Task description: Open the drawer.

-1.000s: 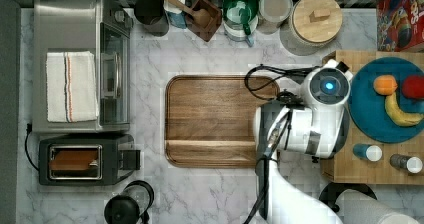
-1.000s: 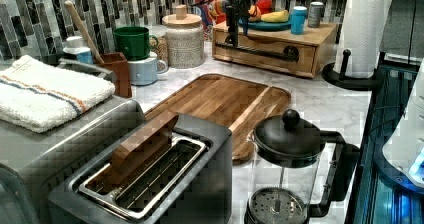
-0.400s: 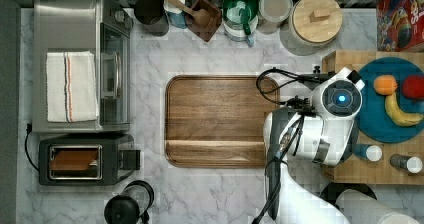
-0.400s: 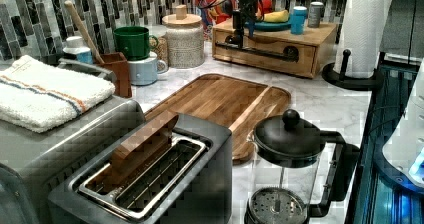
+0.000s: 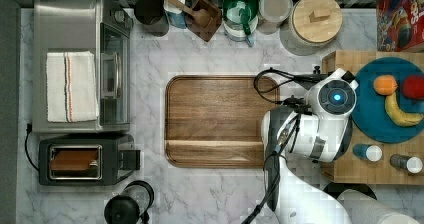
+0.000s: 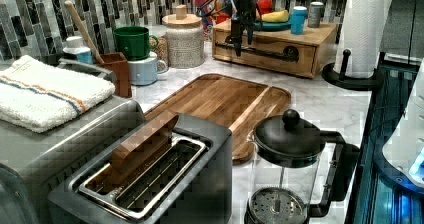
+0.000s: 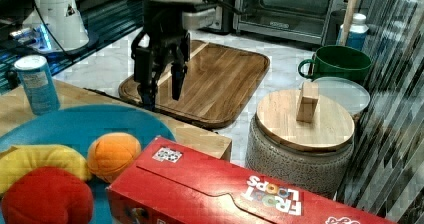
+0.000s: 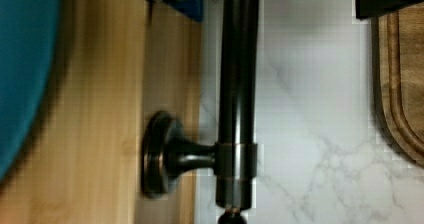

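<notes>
The gripper (image 7: 161, 86) hangs open over the drawer's (image 6: 272, 51) black handle (image 8: 239, 99), one finger on each side, so it can close and pull.

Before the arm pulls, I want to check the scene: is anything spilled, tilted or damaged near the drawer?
Nothing stands out. The light-wood drawer is closed, and its long black bar handle looks straight and intact.

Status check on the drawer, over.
Tool open, fingers straddling the bar handle. Drawer looks shut, not yet pulled. Cutting board lies in front of the drawer, apart.
</notes>
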Controlling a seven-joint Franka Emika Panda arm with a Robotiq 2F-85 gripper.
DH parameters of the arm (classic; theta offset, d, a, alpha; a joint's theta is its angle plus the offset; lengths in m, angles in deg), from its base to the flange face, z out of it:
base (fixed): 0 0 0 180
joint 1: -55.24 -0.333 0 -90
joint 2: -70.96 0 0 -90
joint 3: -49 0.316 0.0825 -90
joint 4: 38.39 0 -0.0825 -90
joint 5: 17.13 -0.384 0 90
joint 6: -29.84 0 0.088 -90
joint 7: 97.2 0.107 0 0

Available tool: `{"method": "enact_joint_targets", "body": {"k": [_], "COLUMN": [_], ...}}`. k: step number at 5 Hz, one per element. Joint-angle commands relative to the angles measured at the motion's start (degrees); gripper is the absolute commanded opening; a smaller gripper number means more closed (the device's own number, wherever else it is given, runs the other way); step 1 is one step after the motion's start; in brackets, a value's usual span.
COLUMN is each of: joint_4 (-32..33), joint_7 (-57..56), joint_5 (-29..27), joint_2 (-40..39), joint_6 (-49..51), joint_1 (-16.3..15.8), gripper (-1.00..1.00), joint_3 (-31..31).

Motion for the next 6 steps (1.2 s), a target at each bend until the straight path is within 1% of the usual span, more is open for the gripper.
{"method": "enact_joint_targets", "body": {"k": [1, 2, 3, 4, 6], "joint_4": [-1.9, -3.9, -4.2, -3.0, 0.6], "joint_7": [1.1, 0.6, -1.9, -3.2, 4.5], "joint_5": [-2.7, -5.0, -9.2, -12.4, -9.7], "joint_2": [-0.8, 0.3, -0.1, -0.7, -0.1], "joint_6": [2.7, 10.0, 9.8, 5.8, 1.2], "joint_1": [-0.1, 0.1, 1.1, 1.0, -3.0], "gripper": [1.00, 1.00, 1.00, 1.00, 1.00], "joint_3": [1.0, 3.5, 6.4, 8.1, 9.7]}}
